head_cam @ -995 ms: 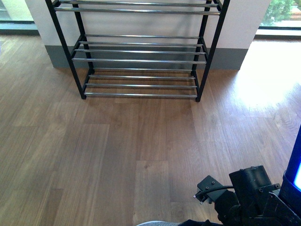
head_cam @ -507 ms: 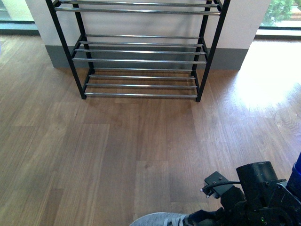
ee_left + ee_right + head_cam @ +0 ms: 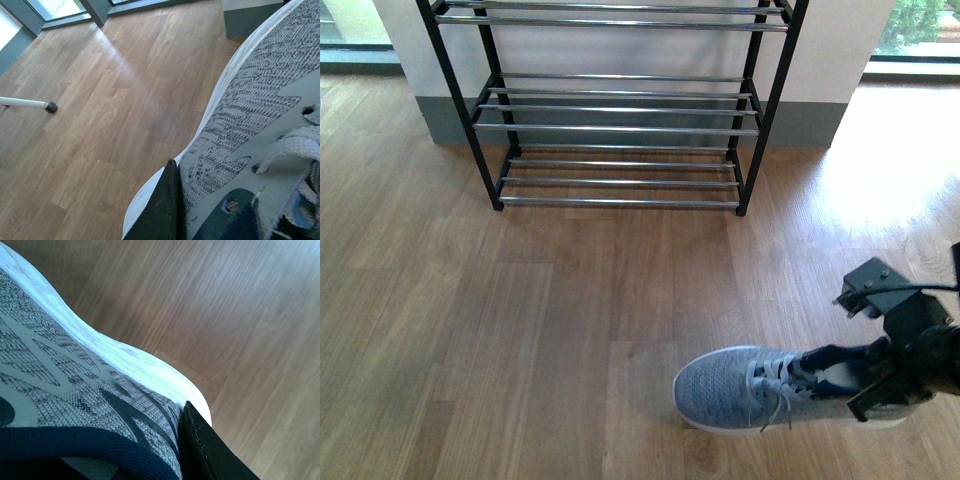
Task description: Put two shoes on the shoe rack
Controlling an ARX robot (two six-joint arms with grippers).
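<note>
Wood plank floor, bright windows behind. Right gripper, lower right of frame, is clamped on the heel of a grey knit sneaker with white sole, toe pointing left. It is well short of the black chrome-barred shoe rack at top centre. Left gripper: one finger against a second grey knit sneaker; closed. Risk: with a heel-only hold the toe may sag and snag a bar.

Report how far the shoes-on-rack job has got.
Done: nothing yet; the visible chrome tiers of the black metal shoe rack hold no shoe. In hand: the right gripper holds a grey knit sneaker with a white sole by its heel, short of the rack. The left gripper touches a second grey knit sneaker; a grasp cannot be confirmed. Left: setting both on the rack.
</note>
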